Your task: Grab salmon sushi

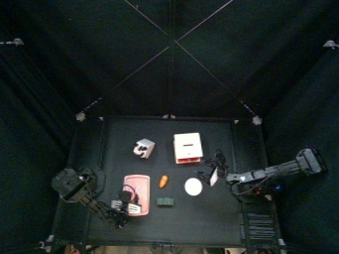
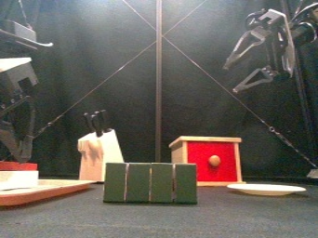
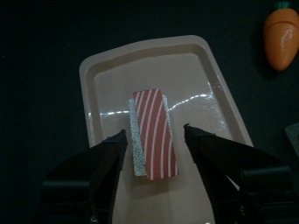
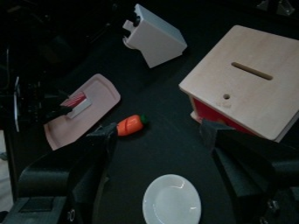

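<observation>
The salmon sushi (image 3: 152, 131), an orange-striped slab on white rice, lies on a pink tray (image 3: 105, 70) at the table's front left. My left gripper (image 3: 156, 136) hangs just over it, open, with one jaw on each side of the sushi and neither touching it. The right wrist view shows the same sushi (image 4: 76, 103) small on the tray (image 4: 87, 118). My right gripper (image 2: 255, 56) is open and held high over the table's right side, holding nothing.
A toy carrot (image 3: 281, 35) lies beside the tray, then a white plate (image 4: 172, 199). A white knife block (image 2: 99, 153) and a red box with a wooden top (image 2: 209, 158) stand behind. A dark green block (image 2: 149, 182) sits just right of the tray.
</observation>
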`<move>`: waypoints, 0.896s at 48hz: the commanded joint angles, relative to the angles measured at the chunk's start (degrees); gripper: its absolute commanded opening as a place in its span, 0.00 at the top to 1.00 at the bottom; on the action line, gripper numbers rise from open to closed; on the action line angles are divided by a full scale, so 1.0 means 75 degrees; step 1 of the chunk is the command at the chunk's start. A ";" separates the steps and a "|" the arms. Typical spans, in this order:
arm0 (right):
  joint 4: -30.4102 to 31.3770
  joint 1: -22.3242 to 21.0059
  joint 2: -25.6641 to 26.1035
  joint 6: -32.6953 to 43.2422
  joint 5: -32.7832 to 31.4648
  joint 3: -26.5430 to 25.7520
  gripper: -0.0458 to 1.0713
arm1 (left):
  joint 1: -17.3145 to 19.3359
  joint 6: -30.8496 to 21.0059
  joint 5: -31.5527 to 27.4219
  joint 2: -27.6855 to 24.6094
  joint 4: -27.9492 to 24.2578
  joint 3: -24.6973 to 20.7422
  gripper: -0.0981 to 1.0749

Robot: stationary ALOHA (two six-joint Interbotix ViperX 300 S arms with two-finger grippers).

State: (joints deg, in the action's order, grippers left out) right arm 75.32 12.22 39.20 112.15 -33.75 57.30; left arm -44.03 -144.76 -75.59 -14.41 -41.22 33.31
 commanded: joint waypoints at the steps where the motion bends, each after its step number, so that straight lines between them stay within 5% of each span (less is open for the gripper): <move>1: -0.0023 0.0023 0.0023 -0.0012 0.0000 -0.0059 0.03 | 0.0023 0.0035 -0.0035 0.0258 -0.0023 -0.0117 0.16; 43: -0.0023 -0.0023 0.0035 -0.0012 0.0000 -0.0059 0.03 | 0.0047 0.0035 0.0281 0.0246 -0.0023 0.0070 0.16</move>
State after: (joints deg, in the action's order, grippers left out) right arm 74.97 12.22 39.20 112.06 -33.75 57.39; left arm -43.86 -144.40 -74.27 -12.48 -41.22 34.45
